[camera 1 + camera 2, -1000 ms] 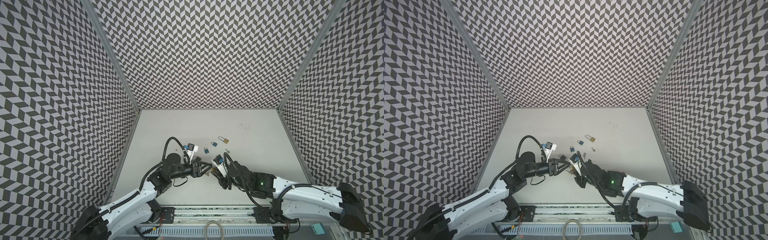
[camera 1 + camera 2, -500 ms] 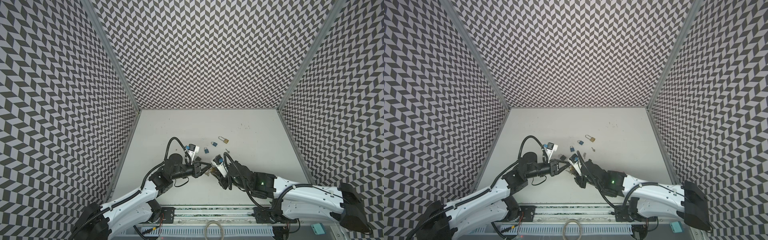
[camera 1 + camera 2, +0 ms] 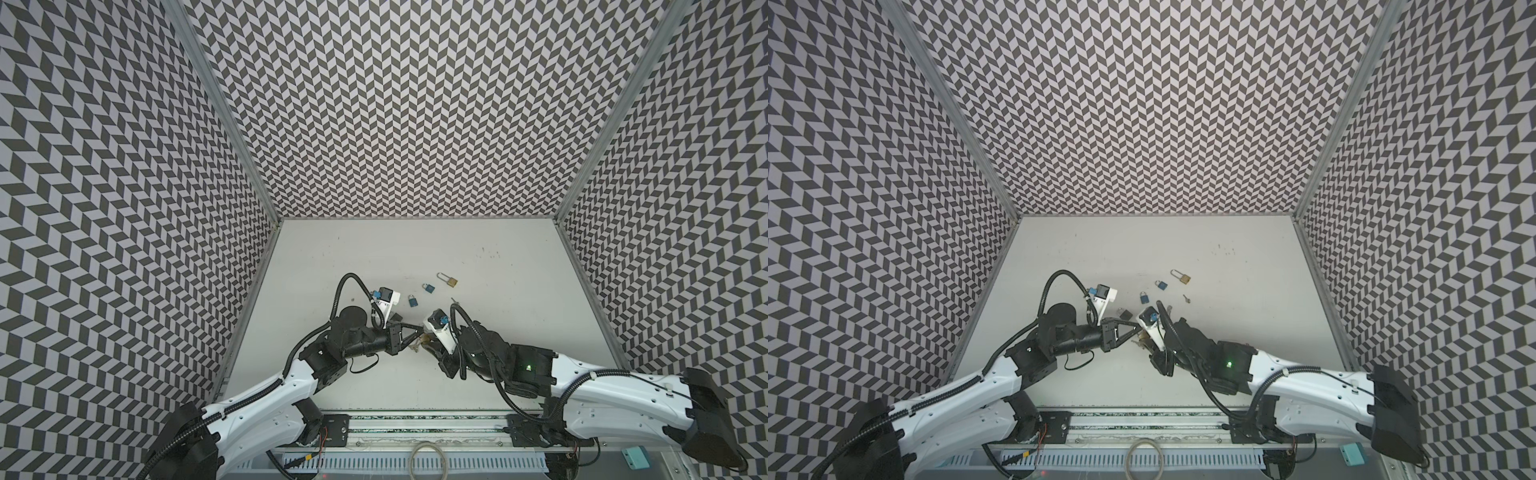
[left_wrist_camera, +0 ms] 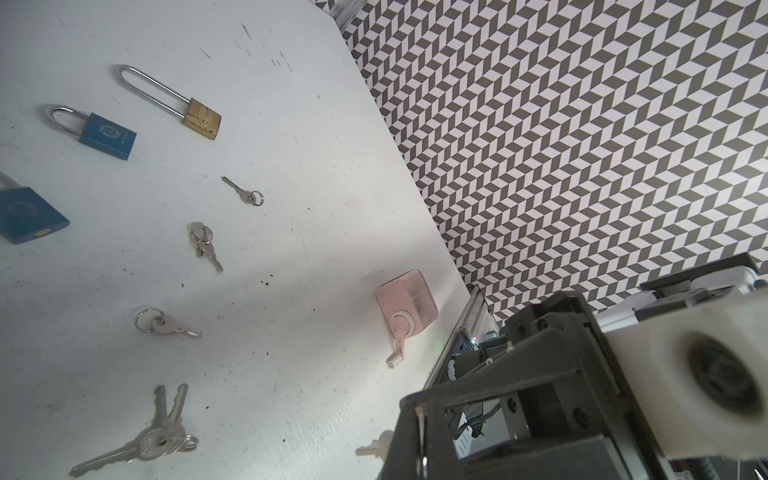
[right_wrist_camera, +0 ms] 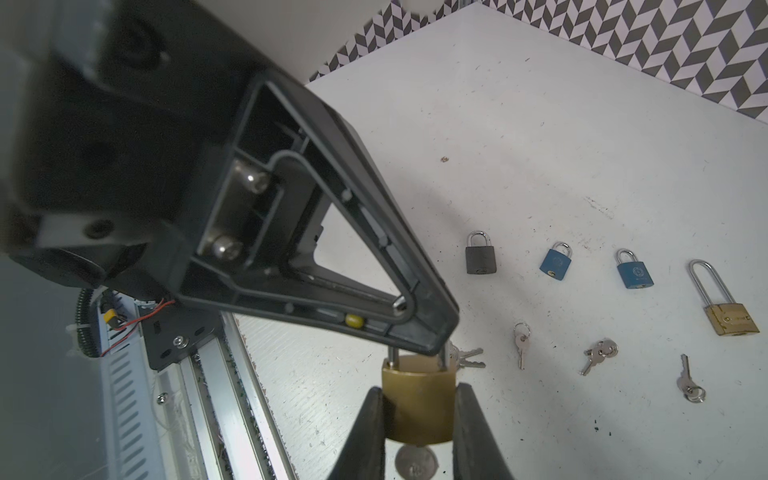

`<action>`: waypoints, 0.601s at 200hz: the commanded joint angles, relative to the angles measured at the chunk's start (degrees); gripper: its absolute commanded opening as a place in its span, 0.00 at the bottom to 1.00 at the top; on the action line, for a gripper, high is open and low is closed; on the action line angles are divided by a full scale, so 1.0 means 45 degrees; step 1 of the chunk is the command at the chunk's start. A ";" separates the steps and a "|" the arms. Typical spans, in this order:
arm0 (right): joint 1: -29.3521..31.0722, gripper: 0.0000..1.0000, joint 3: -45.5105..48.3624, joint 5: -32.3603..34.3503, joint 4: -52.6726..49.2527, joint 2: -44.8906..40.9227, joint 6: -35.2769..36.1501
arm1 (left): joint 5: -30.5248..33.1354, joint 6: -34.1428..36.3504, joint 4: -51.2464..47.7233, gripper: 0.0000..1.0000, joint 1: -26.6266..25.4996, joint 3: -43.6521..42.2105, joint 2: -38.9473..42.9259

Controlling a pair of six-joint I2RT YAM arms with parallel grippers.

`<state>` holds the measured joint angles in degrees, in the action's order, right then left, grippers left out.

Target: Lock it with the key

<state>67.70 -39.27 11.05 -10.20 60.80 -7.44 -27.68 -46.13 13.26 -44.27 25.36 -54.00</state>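
**Padlock held end-on between the two arms**

Nearest the right wrist camera, a round silver key head (image 5: 415, 461) is seen, tucked under the base of a squat brass padlock (image 5: 417, 415). It looks seated in the keyhole, though the blade is hidden. The padlock body is clamped across its flanks by the right gripper (image 5: 419, 397), one black finger (image 5: 370, 424) pressed to each side.

Just beyond the body, the two legs of the steel shackle (image 5: 392, 355) are seen rising away from the right gripper. Whether they are pushed home cannot be told. The crown is covered by the left gripper (image 5: 434, 338), its jaws brought together on the shackle.

So the long axis is laid out plainly: key head, body, shackle, running from the right gripper straight towards the left. In a top view the two tips are seen meeting over the padlock (image 3: 424, 341), low and near the front edge of the white table (image 3: 498, 257).

The next move is judged to turn on that line. The left gripper is the nearer to the shackle, and any push would have to be sent along the axis into the body. The key end is boxed in on the right arm's side.

Farther out, loose silver keys (image 5: 520, 343) are strewn, then a dark grey padlock (image 5: 481, 253), two blue padlocks (image 5: 556, 262) and a long-shackled brass padlock (image 5: 725, 307), all well apart from the action.
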 commanded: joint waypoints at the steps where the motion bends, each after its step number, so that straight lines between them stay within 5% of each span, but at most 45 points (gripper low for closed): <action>1: 0.0013 0.00 -0.0340 -0.0148 0.0800 -0.0267 0.0191 | 0.0213 -0.0022 0.0100 0.07 -0.0077 0.0396 0.0050; 33: 0.0026 0.03 -0.0399 -0.0151 0.0924 -0.0504 0.0160 | 0.0462 -0.0023 0.0150 0.00 -0.0080 0.0453 0.0461; 67: 0.0000 0.69 -0.0603 0.0131 0.1958 -0.1523 0.0016 | 0.0875 -0.0134 0.0559 0.00 0.0144 0.0765 0.1570; 77: -0.0005 0.81 -0.0401 0.0157 0.2902 -0.2042 0.0099 | 0.0822 -0.0205 0.0882 0.00 0.0344 0.0912 0.1985; 120: -0.0077 0.80 -0.1474 -0.0012 0.4589 -0.2879 0.0226 | 0.0136 -0.0420 0.1847 0.00 0.1507 0.2444 0.2720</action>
<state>67.70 -41.06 11.18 2.70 47.92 -7.46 -25.36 -47.20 15.79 -39.81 31.33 -43.05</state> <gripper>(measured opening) 0.824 0.048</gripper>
